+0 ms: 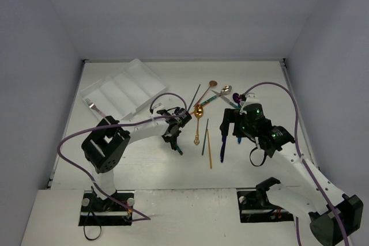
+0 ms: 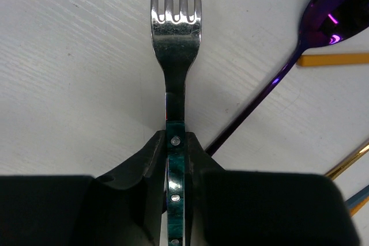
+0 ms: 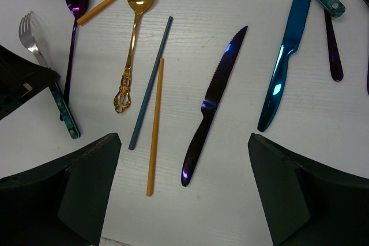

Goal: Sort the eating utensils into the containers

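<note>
My left gripper (image 2: 176,142) is shut on the teal handle of a silver fork (image 2: 176,33), whose tines point away and lie low over the white table. From above, the left gripper (image 1: 173,133) sits just left of the utensil pile, with the fork handle (image 1: 179,150) poking out below it. My right gripper (image 3: 184,188) stands open above a purple knife (image 3: 210,108) and holds nothing. The translucent white tray (image 1: 124,87) of containers lies at the back left, with one utensil (image 1: 92,106) at its near end.
Loose on the table are a gold spoon (image 3: 135,21), a purple spoon (image 3: 74,21), a blue chopstick (image 3: 151,82), an orange chopstick (image 3: 154,125) and a blue knife (image 3: 285,67). A copper spoon (image 1: 212,84) and a silver spoon (image 1: 225,90) lie farther back.
</note>
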Motion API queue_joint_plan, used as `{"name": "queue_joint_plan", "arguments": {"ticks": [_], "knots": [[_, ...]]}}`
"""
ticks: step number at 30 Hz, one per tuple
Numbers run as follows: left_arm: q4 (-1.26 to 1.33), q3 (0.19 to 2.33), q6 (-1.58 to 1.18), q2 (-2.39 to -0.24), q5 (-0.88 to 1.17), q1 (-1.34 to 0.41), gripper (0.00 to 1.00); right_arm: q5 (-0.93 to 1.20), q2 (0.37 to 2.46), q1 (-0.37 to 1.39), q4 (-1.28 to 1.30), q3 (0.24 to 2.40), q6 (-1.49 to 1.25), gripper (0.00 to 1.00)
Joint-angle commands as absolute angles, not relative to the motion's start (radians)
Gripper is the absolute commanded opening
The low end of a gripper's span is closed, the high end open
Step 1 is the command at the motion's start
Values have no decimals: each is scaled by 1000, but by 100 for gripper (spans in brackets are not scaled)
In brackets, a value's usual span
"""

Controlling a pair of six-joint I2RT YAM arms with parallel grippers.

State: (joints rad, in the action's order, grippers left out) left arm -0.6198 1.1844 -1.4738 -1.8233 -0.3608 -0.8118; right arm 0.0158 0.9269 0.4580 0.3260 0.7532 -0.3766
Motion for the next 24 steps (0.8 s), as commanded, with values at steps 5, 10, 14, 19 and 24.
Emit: {"name": "queue_joint_plan", "arguments": {"ticks": [5, 10, 14, 19, 24], "knots": [[-798, 1353, -1231, -1604, -450, -742, 0, 8, 902, 462, 312, 760, -366, 91], [-810, 1391, -996, -1500, -413, -521, 0, 8, 919, 459, 314, 772, -368, 90], [-804, 1428, -801, -1512, -330, -321, 0, 4, 949, 450, 314, 794, -371, 90], [-778, 1551, -609, -1655, -249, -108, 0, -16, 992, 426, 311, 832, -380, 90], [-747, 1641, -587, -1811, -181, 56, 0, -55, 1040, 412, 311, 865, -383, 90]]}}
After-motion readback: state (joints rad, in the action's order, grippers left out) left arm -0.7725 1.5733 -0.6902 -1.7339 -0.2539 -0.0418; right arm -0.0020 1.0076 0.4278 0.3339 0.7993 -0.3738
